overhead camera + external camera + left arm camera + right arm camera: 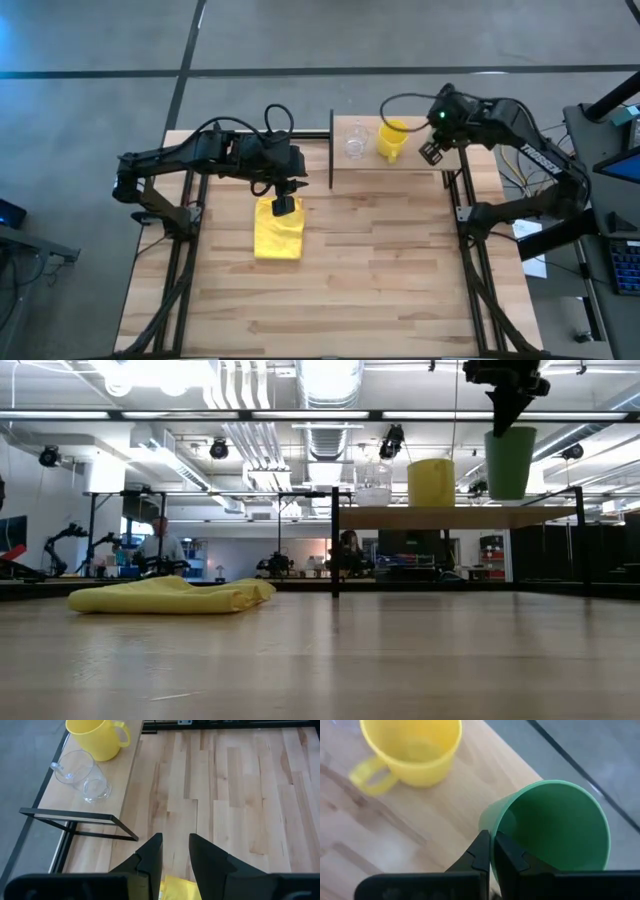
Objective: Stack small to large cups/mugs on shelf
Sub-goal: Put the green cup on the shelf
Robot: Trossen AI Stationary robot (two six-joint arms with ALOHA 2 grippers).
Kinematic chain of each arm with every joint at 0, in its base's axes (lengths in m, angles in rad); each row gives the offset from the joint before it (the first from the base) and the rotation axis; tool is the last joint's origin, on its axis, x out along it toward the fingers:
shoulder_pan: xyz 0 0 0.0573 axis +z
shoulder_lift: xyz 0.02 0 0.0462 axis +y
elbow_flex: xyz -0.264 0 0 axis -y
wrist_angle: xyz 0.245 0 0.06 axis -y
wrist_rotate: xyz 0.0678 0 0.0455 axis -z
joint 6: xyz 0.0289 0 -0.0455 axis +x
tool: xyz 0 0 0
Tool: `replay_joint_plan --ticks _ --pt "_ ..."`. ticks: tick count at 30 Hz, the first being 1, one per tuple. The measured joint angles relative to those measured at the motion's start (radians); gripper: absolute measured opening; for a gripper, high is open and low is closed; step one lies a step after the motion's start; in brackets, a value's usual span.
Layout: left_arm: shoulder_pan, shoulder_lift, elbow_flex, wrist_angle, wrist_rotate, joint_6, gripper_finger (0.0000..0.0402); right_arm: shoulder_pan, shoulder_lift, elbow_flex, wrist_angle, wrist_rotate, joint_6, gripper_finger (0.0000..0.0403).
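You have a smooth, matt green cup [560,825] and yellow mug [410,750], plastic by their look; a clear glossy glass cup [80,772]; a soft creased yellow cloth [170,596]; a pale-wood shelf [107,785] with black metal posts; a slatted wooden desk [380,270].

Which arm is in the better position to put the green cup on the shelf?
The right. Its gripper already pinches the green cup by the rim, held above the shelf beside the yellow mug. The left gripper is empty, over the yellow cloth.
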Motion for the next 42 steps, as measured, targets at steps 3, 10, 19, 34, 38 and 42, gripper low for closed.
replay_joint_plan --ticks 3,10,19,34,38,42 --pt "0.0 0.0 0.0 0.0 0.0 0.0 0.0082 -0.053 0.0 0.0 0.059 -0.086 -0.045 0.0008" --pt "0.0 0.0 0.0 0.0 0.0 -0.002 0.0082 -0.116 0.005 0.0 0.056 -0.116 -0.106 0.0008" --pt "0.0 0.0 -0.002 0.0 0.0 -0.002 0.0082 -0.143 0.005 -0.001 -0.009 -0.174 -0.143 0.0008" --pt "0.0 0.0 -0.002 0.0 0.0 -0.002 0.0082 -0.143 0.044 -0.001 -0.006 -0.216 -0.171 0.0009" --pt "0.0 0.0 -0.002 0.001 0.001 -0.002 0.0082 -0.143 0.062 0.002 0.0 -0.214 -0.173 0.0009" --pt "0.0 0.0 -0.002 0.001 0.001 -0.002 0.0082 -0.143 0.068 0.002 0.004 -0.207 -0.166 0.0009"
